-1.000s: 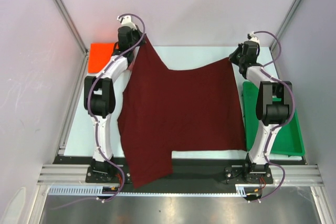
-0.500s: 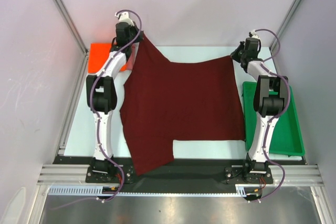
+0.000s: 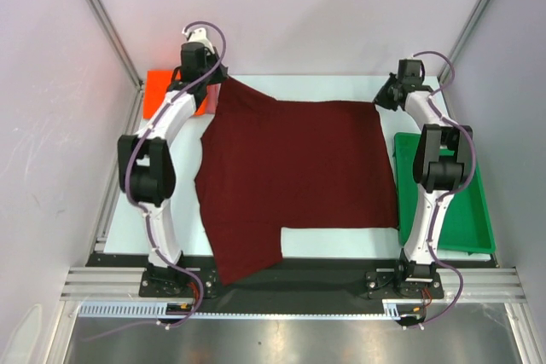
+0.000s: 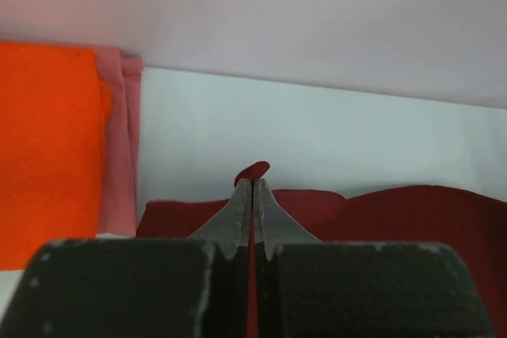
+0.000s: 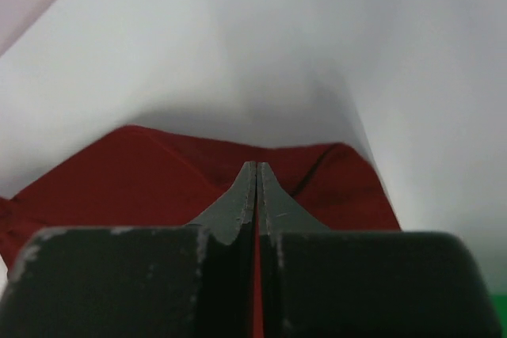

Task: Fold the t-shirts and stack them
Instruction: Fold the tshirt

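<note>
The maroon t-shirt [image 3: 299, 168] covers most of the tabletop [image 3: 333, 89]. You have bare strips only along the far edge, down the left side, and at the near edge right of the overhanging part. The folded orange t-shirt [image 3: 162, 91], lying on the pinkish t-shirt [image 4: 120, 140], blocks the far-left corner just left of your left fingers [image 4: 238, 213]. The green tray [image 3: 473, 219] fills the right side, nearer than your right fingers [image 5: 242, 203]. The back wall [image 3: 299, 14] stands close beyond both.
</note>
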Action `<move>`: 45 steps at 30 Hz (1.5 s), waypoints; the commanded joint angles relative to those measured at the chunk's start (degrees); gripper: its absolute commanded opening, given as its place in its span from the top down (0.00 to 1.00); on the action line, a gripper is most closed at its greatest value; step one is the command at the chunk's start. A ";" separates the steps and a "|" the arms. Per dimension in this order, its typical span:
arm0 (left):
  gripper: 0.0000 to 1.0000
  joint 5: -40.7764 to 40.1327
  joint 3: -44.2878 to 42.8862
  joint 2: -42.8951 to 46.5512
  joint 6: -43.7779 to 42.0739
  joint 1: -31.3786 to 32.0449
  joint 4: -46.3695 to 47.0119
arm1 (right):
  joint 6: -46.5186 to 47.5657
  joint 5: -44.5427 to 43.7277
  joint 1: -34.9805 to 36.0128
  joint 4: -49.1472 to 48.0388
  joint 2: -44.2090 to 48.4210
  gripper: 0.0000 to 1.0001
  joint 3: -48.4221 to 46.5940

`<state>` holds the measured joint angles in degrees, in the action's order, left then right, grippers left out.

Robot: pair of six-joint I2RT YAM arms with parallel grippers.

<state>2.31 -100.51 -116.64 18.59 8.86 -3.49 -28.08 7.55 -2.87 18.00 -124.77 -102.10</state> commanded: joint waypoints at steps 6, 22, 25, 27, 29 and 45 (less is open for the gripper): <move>1.00 -5.03 11.82 19.76 -2.68 1.42 -6.44 | -0.23 -1.66 -0.46 13.37 10.42 1.00 1.03; 1.00 -10.39 31.67 43.15 -0.58 2.47 -13.29 | 2.50 -6.32 -0.99 25.50 19.91 1.00 4.98; 1.00 -12.67 35.80 47.81 1.27 2.91 -14.62 | 3.64 -6.85 -1.34 27.34 20.00 1.00 5.16; 1.00 -12.85 37.66 50.35 2.58 3.18 -15.23 | 4.86 -7.29 -1.69 27.70 19.92 1.00 5.95; 1.00 -12.94 39.77 51.51 3.29 3.44 -16.90 | 5.31 -7.29 -1.96 27.70 19.92 1.00 6.65; 1.00 -12.41 49.62 53.71 8.04 5.02 -19.89 | 5.31 -4.55 -1.87 25.50 22.38 1.00 20.89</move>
<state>-9.45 -51.27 -62.92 25.02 13.47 -23.20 -23.40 3.46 -5.06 43.94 -106.34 -82.30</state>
